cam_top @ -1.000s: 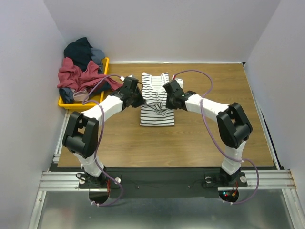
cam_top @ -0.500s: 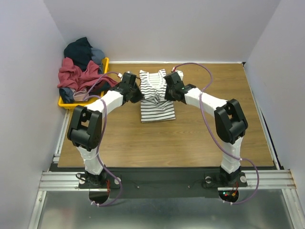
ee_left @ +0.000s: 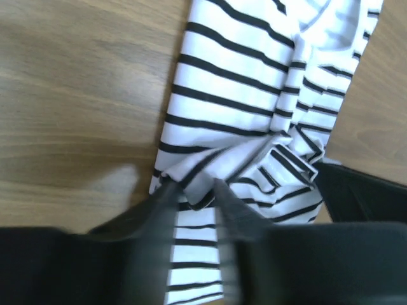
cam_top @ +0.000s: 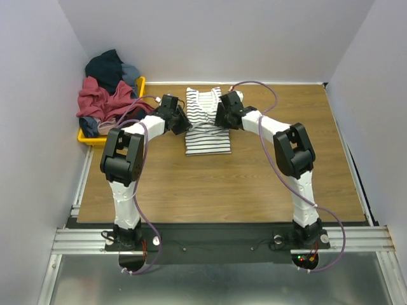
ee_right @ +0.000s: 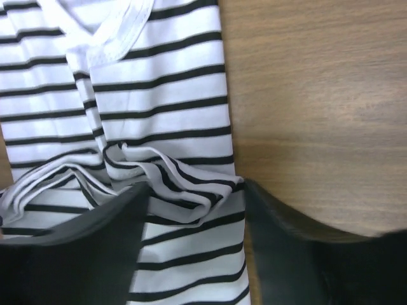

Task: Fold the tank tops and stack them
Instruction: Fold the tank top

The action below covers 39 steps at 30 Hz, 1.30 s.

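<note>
One tank top (cam_top: 207, 138), white with thin dark stripes, lies on the wooden table at the back centre, with a bunched fold across its middle. My left gripper (cam_top: 185, 126) is at its left edge and my right gripper (cam_top: 219, 122) at its right edge. In the left wrist view the blurred fingers (ee_left: 226, 213) stand apart over the striped cloth (ee_left: 229, 95), so the left gripper (ee_left: 191, 194) is open. In the right wrist view the right gripper (ee_right: 194, 190) is open wide, and the rumpled fold (ee_right: 159, 175) lies loose between its fingers.
A yellow tray (cam_top: 89, 137) at the back left holds a heap of red, dark blue and grey clothes (cam_top: 105, 95). White walls close in the table on the left, back and right. Bare wood (cam_top: 216, 190) lies between the striped top and the arm bases.
Both grippers carried the cloth toward the back of the table, shortening the striped top. Then they opened and let the fold drop.
</note>
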{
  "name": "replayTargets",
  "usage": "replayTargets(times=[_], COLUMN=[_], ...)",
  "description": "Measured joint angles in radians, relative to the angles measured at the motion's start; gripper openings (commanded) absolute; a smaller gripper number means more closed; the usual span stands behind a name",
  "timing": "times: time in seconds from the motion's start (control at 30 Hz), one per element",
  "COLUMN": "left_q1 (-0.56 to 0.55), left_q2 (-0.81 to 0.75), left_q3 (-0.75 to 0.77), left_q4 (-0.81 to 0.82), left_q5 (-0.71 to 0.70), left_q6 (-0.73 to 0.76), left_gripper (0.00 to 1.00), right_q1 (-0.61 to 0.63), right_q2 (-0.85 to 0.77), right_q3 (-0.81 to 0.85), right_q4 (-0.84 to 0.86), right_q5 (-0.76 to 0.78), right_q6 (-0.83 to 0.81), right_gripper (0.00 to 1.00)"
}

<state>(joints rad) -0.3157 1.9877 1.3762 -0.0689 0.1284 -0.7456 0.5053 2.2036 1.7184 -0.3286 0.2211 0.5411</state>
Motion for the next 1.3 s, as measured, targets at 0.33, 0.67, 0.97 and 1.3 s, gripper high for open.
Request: replayTargets(times=[0.33,0.67,0.97,1.3], left_q1=[0.016,-0.061,-0.207,-0.193], left_q2=[-0.086,-0.303,-0.301,-0.2], left_q3=[0.0,-0.236,-0.4,-0.4], left_q4=[0.029,0.107,0.156,0.198], left_q5=[-0.001,-0.016,0.0,-0.023], left_q6=[0.031,-0.077,-0.19,-0.24], left_gripper=[0.65,0.11,0.01,0.01], right_q1=[-0.008,0.018,0.032,0.026], right_q2=[-0.074,-0.23,-0.051,0.107], right_q3=[0.005,-0.127,-0.071,0.109], right_q4=[0.003,0.054,0.052,0.046], right_q5=[0.022,-0.047,-0.185,-0.177], right_q6=[-0.031,-0.05,-0.092,-0.102], right_gripper=[0.81,0.51,0.44,0.44])
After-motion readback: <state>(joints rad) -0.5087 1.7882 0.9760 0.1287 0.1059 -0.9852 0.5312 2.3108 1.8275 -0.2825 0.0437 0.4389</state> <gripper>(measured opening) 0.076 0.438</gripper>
